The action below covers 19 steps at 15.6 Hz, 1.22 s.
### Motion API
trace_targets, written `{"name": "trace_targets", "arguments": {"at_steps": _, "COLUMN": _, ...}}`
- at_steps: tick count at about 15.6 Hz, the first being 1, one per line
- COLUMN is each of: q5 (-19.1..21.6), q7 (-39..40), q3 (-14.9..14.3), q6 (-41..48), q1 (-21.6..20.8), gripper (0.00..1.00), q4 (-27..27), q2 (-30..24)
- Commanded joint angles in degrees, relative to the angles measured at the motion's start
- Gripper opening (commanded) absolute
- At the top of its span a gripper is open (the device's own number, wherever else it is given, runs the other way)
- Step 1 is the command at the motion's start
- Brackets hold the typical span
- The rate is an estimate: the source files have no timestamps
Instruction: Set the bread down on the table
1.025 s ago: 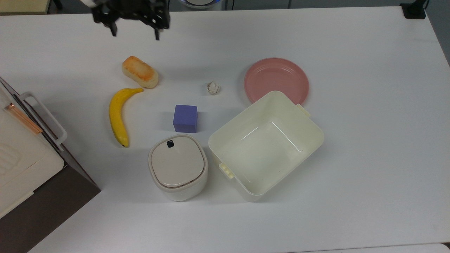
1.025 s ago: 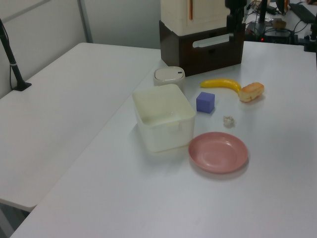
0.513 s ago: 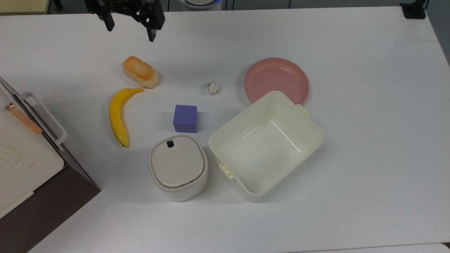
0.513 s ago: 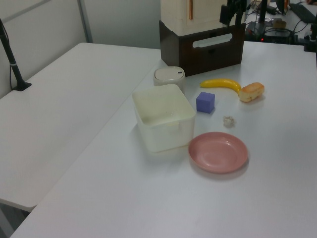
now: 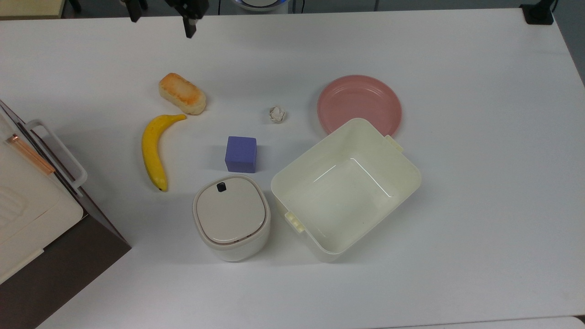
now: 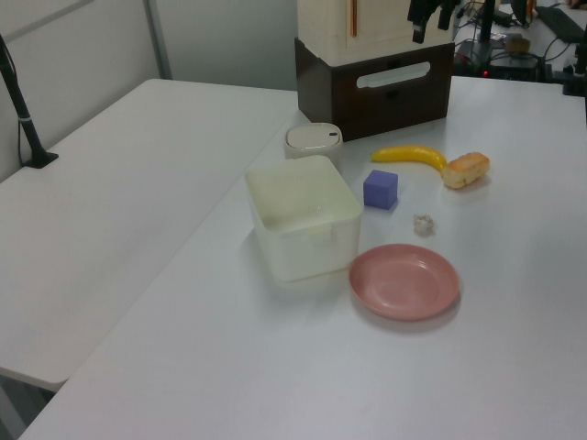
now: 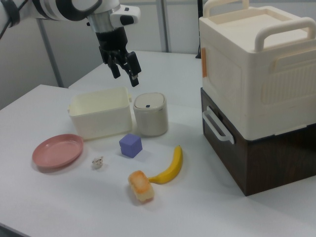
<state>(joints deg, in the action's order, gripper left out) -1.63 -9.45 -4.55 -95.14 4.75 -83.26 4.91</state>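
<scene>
Top view first: we see the bread lying flat on the white table, toward the top view's upper left, its browned crust up and its long side slanting. Just below it lies a yellow banana, whose stem end almost reaches the bread without clearly touching it. A small purple cube stands to the top view's right of the banana, and a crumpled paper ball lies apart, between the bread and a pink plate. A cream tub sits against the lower edge of the plate, open side up. Beside the tub stands a small round-cornered bin with a closed lid.

At the top view's upper edge we see the gripper, well apart from the bread and holding nothing. In the right view the gripper hangs high above the table, its two fingers spread wide and pointing down. In the left view the bread rests near the table's far side, next to the banana. A brown and cream cabinet with handles stands at the right view's right.
</scene>
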Motion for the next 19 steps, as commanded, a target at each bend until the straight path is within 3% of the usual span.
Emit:
{"name": "trace_targets", "arguments": {"at_steps": 1, "q5": 1.1, "q7": -0.3, "q3": -2.2, "q6": -0.7, "q1": -2.0, "gripper": 1.0, "q4": -2.8, "q2": -2.8}}
{"name": "trace_targets", "arguments": {"at_steps": 19, "q5": 1.2, "q7": 6.6, "q3": -2.1, "q6": 3.7, "q1": -2.9, "gripper": 1.0, "q4": -5.1, "q2": -3.4}}
